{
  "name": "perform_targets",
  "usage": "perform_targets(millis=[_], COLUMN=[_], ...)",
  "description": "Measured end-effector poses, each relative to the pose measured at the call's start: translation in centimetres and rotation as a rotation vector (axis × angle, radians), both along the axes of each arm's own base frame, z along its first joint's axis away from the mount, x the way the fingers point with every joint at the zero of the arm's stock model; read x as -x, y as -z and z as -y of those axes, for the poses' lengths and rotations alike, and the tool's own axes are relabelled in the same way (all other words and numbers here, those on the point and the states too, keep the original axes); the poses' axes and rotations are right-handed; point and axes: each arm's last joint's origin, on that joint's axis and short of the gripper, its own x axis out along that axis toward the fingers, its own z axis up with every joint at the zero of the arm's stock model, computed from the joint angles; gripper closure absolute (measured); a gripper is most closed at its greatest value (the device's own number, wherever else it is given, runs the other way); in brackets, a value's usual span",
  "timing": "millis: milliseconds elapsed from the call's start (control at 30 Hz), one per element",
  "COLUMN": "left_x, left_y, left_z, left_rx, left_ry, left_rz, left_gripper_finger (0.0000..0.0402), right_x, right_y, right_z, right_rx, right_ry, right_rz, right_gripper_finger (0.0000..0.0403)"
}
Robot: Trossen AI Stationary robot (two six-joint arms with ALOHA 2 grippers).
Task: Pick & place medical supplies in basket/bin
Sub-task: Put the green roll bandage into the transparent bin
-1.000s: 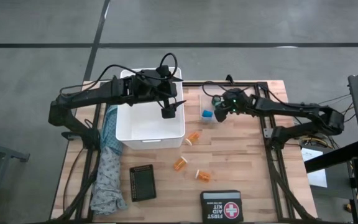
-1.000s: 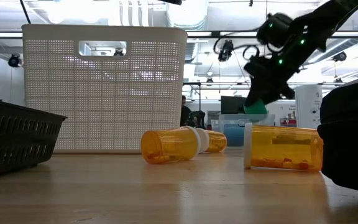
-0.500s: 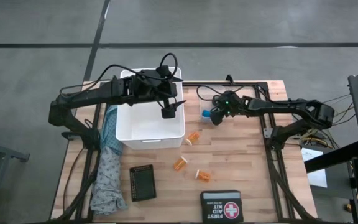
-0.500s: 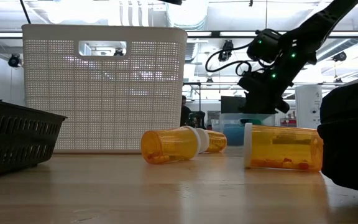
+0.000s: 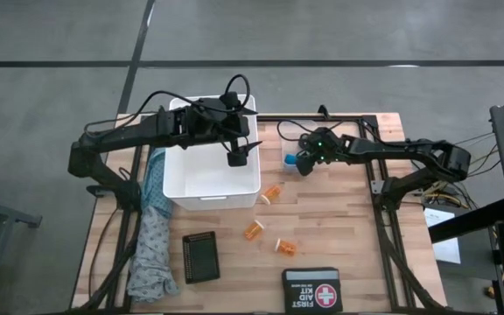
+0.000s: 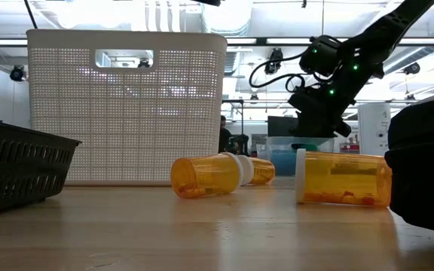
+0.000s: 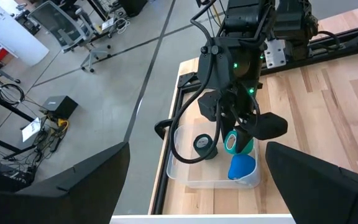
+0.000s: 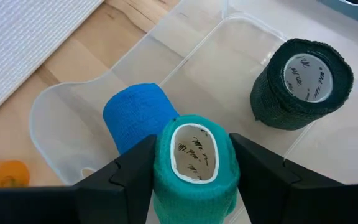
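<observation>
Right end effector [image 8: 194, 163] grips a green roll [image 8: 195, 162] over the clear tub [image 8: 61, 118]; left end effector [image 5: 237, 157], fingers spread, hangs over the basket [image 5: 210, 197].

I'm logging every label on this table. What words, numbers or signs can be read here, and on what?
"FIRST AID KIT", with a white cross on a red patch: on the black case, high view.
Small script printed inside the cores of the green roll held in the right pincer and of the black roll: too small to read.
Orange pill bottles: no readable label.
</observation>
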Motion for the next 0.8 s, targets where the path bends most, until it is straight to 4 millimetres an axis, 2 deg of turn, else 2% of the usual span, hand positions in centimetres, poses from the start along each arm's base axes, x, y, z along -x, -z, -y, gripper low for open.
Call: perform_targets(millis=[600, 800], left_x=[0.0, 0.0], left_y=[0.0, 0.0], left_z=[0.0, 0.0], left_rx=[-0.002, -0.002], left_ry=[0.001, 0.001], left_rz=[-0.001, -0.001], left_gripper_finger=[0.002, 0.002], right_x=[0.04, 0.04], right_y=[-0.03, -0.07], right_z=[0.01, 0.0], right_rx=[-0.002, -0.001], right_ry=[0.004, 0.003], right_rz=[0.003, 0.007], right_gripper_finger=[0.0211, 0.0182])
